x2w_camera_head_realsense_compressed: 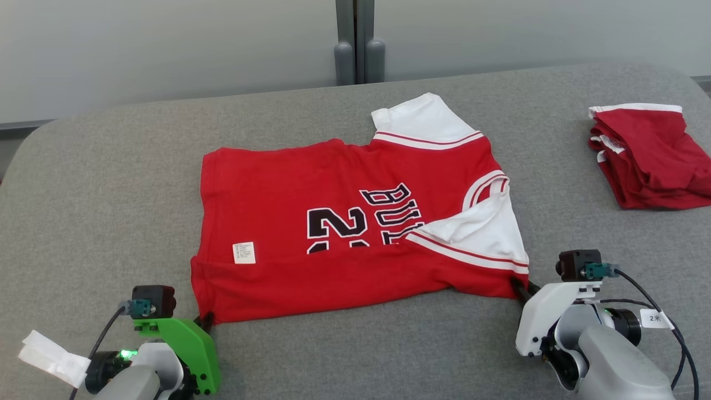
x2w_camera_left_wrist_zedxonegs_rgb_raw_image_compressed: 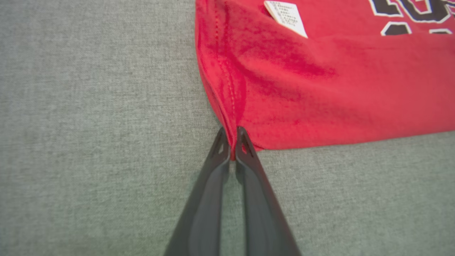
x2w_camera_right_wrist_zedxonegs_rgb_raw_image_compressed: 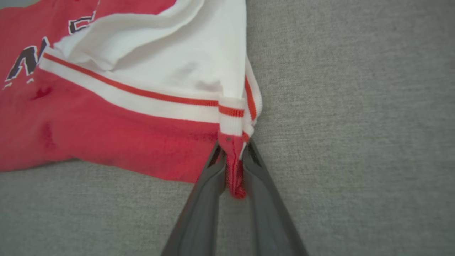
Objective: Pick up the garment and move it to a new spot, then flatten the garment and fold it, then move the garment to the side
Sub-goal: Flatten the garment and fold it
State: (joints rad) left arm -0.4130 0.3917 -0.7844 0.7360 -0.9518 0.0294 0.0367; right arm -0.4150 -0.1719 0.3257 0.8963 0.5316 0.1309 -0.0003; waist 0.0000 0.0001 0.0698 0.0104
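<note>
Pinching near corners of jersey (x2w_camera_head_realsense_compressed: 333, 222): left gripper (x2w_camera_left_wrist_zedxonegs_rgb_raw_image_compressed: 233, 149) clamped on hem, right gripper (x2w_camera_right_wrist_zedxonegs_rgb_raw_image_compressed: 233, 160) clamped on red cloth beside sleeve; folded pile (x2w_camera_head_realsense_compressed: 650, 158) at cushion (x2w_camera_head_realsense_compressed: 111, 194) right edge.

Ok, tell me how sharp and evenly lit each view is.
Head view: even, soft light, no glare, jersey print crisp. Left wrist view: cushion weave sharp, left gripper blurred near the lens. Right wrist view: softer overall, right gripper smeared toward the bottom edge.

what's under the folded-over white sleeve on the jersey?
The white sleeve lies over the red front of the jersey, covering the ends of the black lettering. What the hidden letters read cannot be told.
</note>
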